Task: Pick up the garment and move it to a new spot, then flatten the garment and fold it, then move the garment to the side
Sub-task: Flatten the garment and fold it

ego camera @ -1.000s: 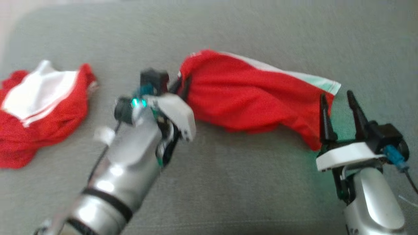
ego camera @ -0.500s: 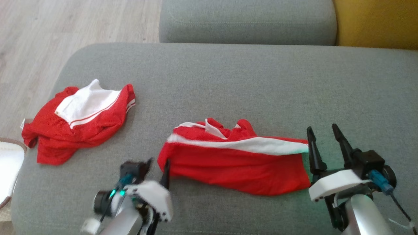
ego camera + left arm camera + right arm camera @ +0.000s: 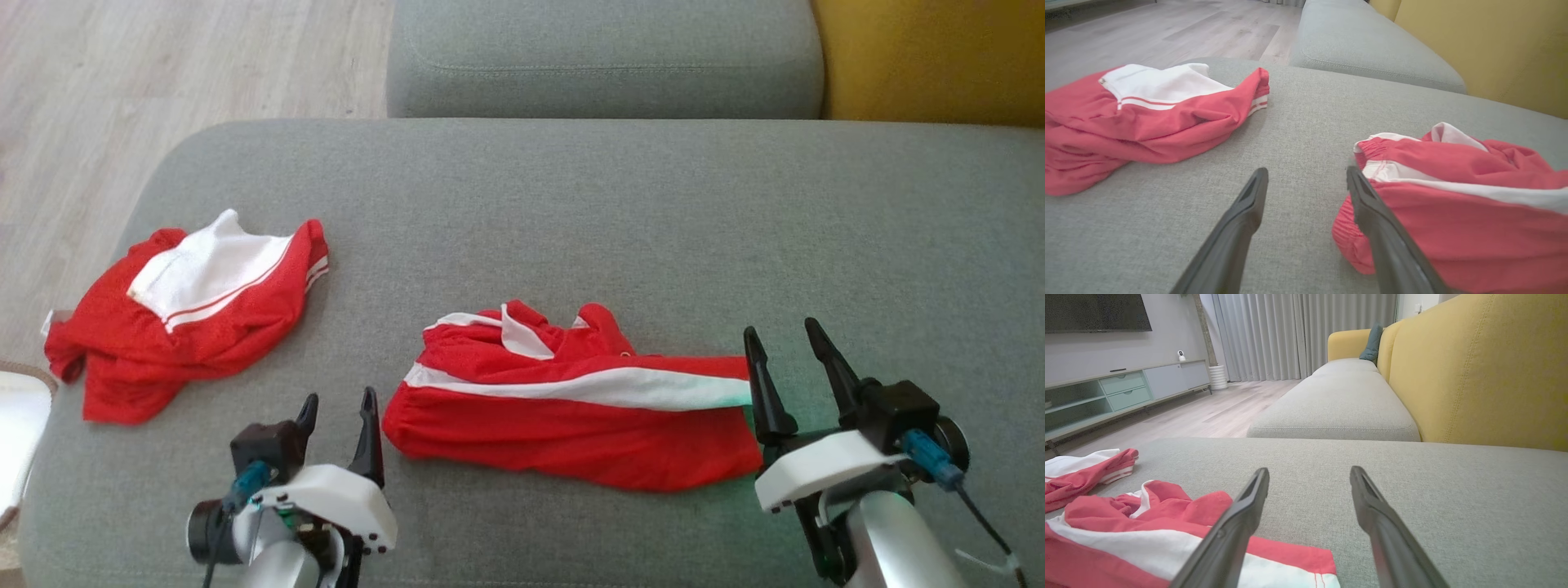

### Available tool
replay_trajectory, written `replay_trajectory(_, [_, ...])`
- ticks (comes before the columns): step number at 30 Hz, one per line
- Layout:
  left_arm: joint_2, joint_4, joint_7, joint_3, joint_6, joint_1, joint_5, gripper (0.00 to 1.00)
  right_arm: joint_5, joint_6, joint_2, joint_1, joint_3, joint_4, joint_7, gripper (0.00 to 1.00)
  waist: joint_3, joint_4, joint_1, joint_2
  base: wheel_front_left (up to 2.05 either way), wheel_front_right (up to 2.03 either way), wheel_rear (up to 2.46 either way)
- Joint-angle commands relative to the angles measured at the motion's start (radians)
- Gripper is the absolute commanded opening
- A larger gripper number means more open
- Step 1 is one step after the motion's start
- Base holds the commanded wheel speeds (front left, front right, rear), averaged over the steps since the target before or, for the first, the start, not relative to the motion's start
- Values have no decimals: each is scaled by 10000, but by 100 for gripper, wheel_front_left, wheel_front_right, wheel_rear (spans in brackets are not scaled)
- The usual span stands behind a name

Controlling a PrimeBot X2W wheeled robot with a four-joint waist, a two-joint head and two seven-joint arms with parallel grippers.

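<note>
A red garment with a white stripe (image 3: 571,416) lies stretched left to right on the grey sofa cushion (image 3: 571,212), bunched along its far edge. My left gripper (image 3: 340,398) stands open just off its left end, holding nothing. In the left wrist view the left gripper (image 3: 1306,171) has its right finger (image 3: 1372,212) against the garment's (image 3: 1461,204) elastic edge. My right gripper (image 3: 780,327) is open at the garment's right end. In the right wrist view the right gripper (image 3: 1309,470) has its left finger over the garment's (image 3: 1147,535) corner.
A second red and white garment (image 3: 188,318) lies crumpled at the cushion's left. Behind are another grey cushion (image 3: 604,57) and the yellow backrest (image 3: 931,57). Wood floor (image 3: 163,82) lies to the left, with a white object (image 3: 16,433) at the left edge.
The left gripper has let go of the garment's left end and drawn back, open. The garment now lies flat on the cushion. The head camera has pulled back, showing more of the sofa.
</note>
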State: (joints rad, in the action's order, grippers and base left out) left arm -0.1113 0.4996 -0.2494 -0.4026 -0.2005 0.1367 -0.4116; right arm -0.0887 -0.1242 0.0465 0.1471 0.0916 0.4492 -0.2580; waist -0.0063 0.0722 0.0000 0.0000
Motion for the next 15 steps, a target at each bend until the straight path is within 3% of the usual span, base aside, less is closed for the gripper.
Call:
replay_trajectory(1, [103, -465, -123, 648, 319, 310, 101, 100, -99, -65, 37, 125, 286, -292, -38, 100, 58, -60, 0, 0, 0, 0, 0])
replay_trajectory(7, [385, -476, -124, 1032, 1467, 554, 32, 100, -73, -65, 37, 165, 316, -302, -38, 100, 235, -178, 0, 0, 0, 0, 0])
replay_trajectory(15, [462, 964, -124, 1355, 2691, 1532, -68, 100, 6, -65, 37, 312, 327, -298, -38, 100, 555, -334, 0, 0, 0, 0, 0])
